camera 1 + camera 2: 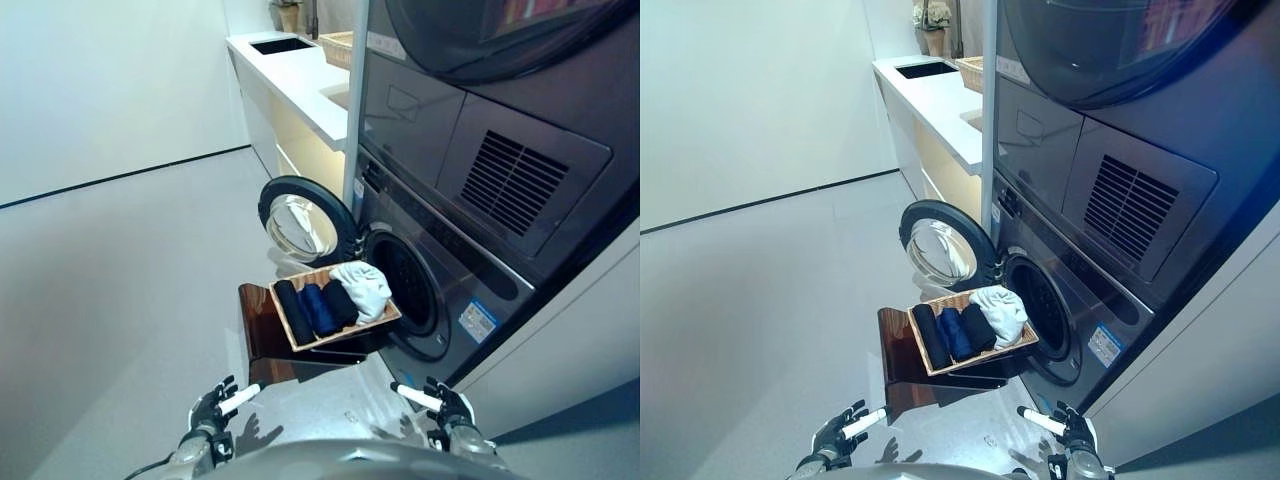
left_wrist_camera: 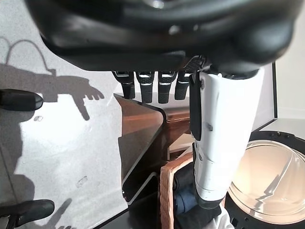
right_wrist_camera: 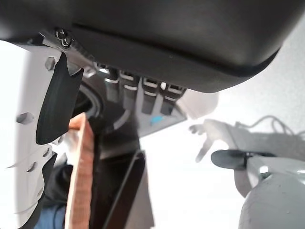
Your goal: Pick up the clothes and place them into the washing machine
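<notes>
2 hands hang low and well short of the washing machine (image 1: 440,270): the left hand (image 1: 210,408) and the right hand (image 1: 447,404) both hold nothing, their fingers loosely extended and their white-covered thumbs pointing inward. The left wrist view shows the left hand's fingers (image 2: 152,86) hanging straight with the floor, the stand, the basket and the machine's open door beyond them; the right wrist view shows the same relaxed row of fingers (image 3: 143,93) on the right hand.

The clothes lie in a shallow wicker basket (image 1: 290,330) directly in front of the washing machine's round drum opening (image 1: 405,285). In the basket are 3 dark rolled pieces (image 1: 318,306), 2 black and 1 blue between them, lying side by side, and a crumpled white garment (image 1: 362,287) at the end nearest the drum, touching the neighbouring black roll. The basket rests tilted on a dark brown stand (image 1: 262,330), which sits just before the machine and between the hands and the drum.

The machine's round door (image 1: 300,222) is swung open to the left of the opening, just behind the basket. Above the washing machine is a second appliance with a louvred vent panel (image 1: 510,180). Beyond the open door, a white counter (image 1: 290,75) runs away along the wall, with a woven basket (image 1: 338,45) on it.
</notes>
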